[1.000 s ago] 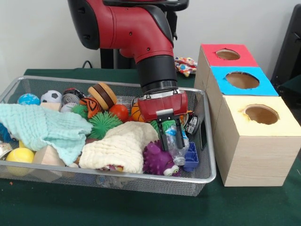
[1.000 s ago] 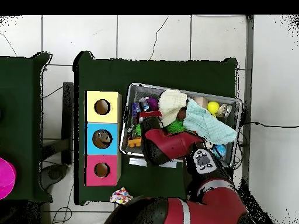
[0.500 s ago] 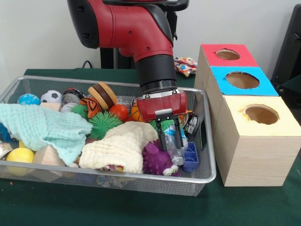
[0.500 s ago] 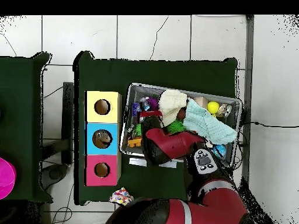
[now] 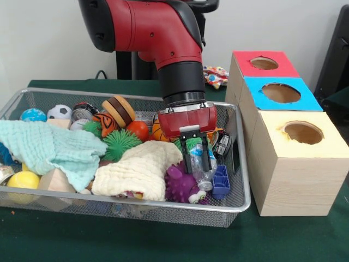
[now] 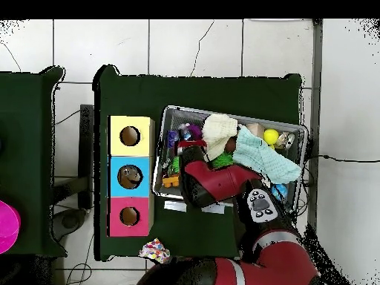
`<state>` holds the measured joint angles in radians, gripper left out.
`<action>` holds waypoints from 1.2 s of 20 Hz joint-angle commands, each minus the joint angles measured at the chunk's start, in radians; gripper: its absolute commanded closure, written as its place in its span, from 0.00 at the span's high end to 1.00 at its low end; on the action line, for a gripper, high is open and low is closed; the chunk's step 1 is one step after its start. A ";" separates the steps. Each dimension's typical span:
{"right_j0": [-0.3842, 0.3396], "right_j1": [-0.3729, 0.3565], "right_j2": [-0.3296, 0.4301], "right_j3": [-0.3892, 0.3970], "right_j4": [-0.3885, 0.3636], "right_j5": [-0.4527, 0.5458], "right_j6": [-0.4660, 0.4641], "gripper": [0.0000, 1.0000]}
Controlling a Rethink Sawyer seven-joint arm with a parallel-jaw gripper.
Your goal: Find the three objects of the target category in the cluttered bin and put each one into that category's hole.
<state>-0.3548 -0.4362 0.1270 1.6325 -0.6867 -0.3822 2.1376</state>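
Bin (image 5: 240,199): wire mesh, crammed (cloths, balls, spiky toys)
Bottle (image 5: 203,166): clear crinkled plastic, bin's right end
Gripper (image 5: 197,158): black fingers clamped around the bottle
Boxes (image 5: 297,174): wooden, round holes

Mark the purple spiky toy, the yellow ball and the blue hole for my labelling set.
purple spiky toy (image 5: 181,185), front view, middle of its body.
yellow ball (image 5: 23,180), front view, its upper face.
blue hole (image 5: 281,93), front view, centre of the opening.

Pale wall (image 5: 49,43) behind; white tiled floor (image 6: 193,44); dark green table cover (image 6: 200,93).
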 commanded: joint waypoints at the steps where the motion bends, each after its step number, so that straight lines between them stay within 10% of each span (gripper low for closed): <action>1: -0.029 -0.006 0.098 -0.040 -0.052 0.149 0.047 0.00; 9: -0.082 0.013 0.183 -0.040 -0.073 0.191 0.044 0.00; 15: 0.032 0.027 0.035 -0.065 0.011 0.095 0.044 0.00; 24: 0.036 0.019 0.042 -0.076 -0.017 0.150 0.037 0.00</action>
<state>-0.3223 -0.4386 0.1658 1.6277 -0.7014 -0.3231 2.1376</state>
